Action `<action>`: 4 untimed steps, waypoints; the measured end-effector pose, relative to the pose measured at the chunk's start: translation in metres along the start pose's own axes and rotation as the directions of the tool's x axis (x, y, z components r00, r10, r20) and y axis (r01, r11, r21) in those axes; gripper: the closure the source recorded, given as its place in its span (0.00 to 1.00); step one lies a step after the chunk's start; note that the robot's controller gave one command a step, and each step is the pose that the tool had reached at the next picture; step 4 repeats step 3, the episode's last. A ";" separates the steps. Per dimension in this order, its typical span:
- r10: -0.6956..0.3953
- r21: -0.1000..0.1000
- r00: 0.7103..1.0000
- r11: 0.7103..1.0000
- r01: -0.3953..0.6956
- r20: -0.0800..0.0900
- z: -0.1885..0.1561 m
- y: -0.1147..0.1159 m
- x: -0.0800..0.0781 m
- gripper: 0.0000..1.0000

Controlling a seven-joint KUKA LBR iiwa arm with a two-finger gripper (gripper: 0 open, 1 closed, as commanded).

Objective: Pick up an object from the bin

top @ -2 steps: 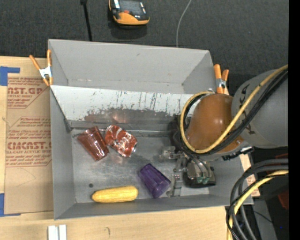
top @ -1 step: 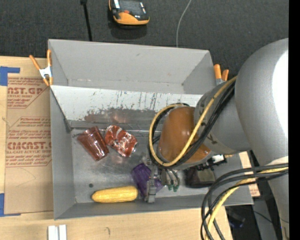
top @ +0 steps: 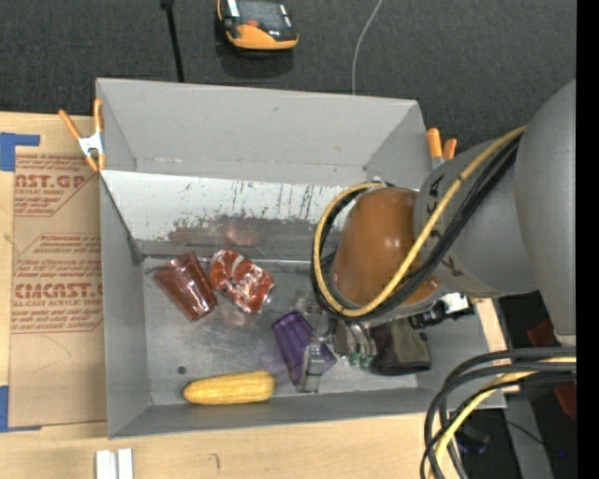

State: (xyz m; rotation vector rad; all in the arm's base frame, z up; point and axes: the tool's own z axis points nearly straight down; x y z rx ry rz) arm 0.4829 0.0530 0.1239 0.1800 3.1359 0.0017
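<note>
By gripper (top: 314, 363) — purple bar (top: 291, 338), steeply diagonal

I work in a lab, a place for testing robots, not a home; my big grey arm (top: 552, 215) reaches over a grey metal bin (top: 253, 122) on a bare wood bench (top: 281, 449); yellow and black cables (top: 317, 254) loop round my orange cover (top: 374, 243); in the bin lie small play things, a yellow corn (top: 229, 387), a purple block (top: 292, 339), a dark red pack (top: 185, 285) and a red and white pack (top: 241, 279); a black and orange tool (top: 257, 23) and thin wires lie on the dark ground (top: 468, 56) behind the bin.
</note>
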 end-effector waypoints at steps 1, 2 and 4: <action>0.112 0.002 0.994 0.994 -0.112 -0.004 0.026 -0.028 0.000 0.00; -0.003 0.002 1.000 1.000 0.003 -0.001 0.046 0.053 0.003 0.00; 0.340 -0.001 0.940 0.940 -0.340 0.003 0.052 -0.019 -0.007 1.00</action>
